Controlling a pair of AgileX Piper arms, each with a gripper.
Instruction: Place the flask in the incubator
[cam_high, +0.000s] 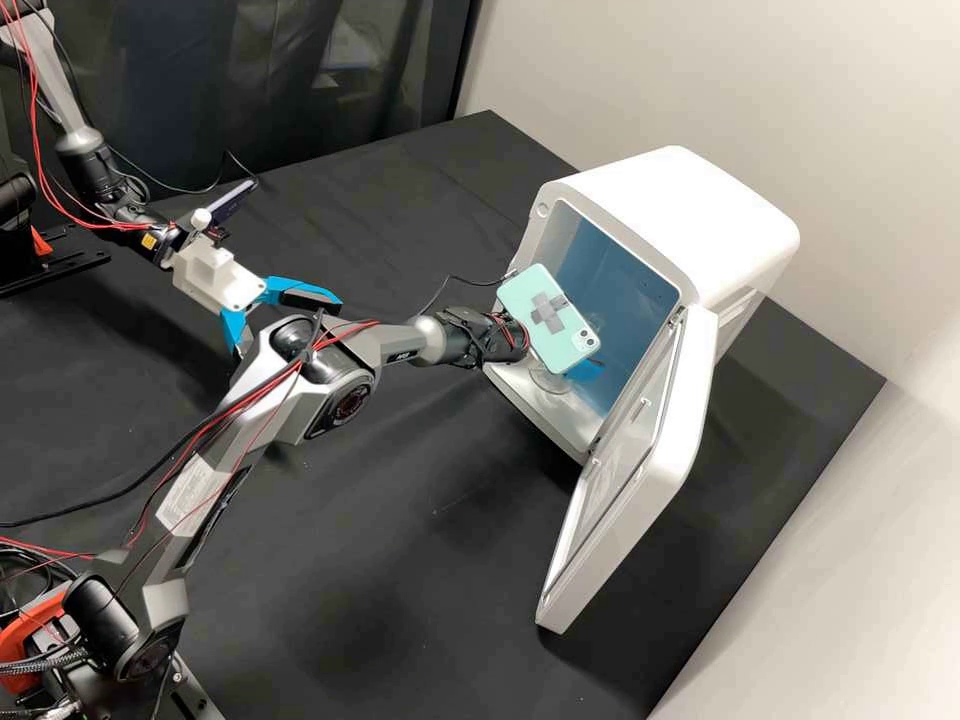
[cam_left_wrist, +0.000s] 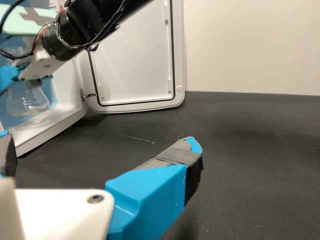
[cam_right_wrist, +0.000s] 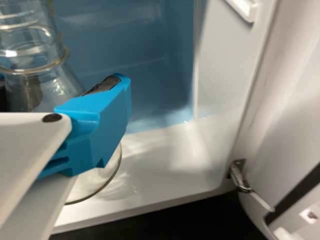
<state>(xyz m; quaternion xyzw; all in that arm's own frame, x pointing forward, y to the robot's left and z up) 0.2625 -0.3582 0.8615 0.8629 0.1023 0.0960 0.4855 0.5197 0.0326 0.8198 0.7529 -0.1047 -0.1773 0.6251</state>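
Black surface (cam_high: 400, 540). From near left, right arm (cam_high: 300, 385) stretches across toward right. White incubator (cam_high: 690, 215) on right side of surface, door (cam_high: 640, 470) hanging open on near side, blue chamber exposed. Clear glass flask (cam_right_wrist: 35, 60) upright on chamber floor, just inside opening. Right gripper (cam_high: 572, 366) inside chamber at flask neck; whether it clasps neck or sits loose, cannot tell. Teal phone (cam_high: 548, 318) on its wrist, above flask. Farther left: left gripper (cam_left_wrist: 100, 150) over surface, well apart from incubator, fingers (cam_left_wrist: 170, 170) spread wide, nothing between them.
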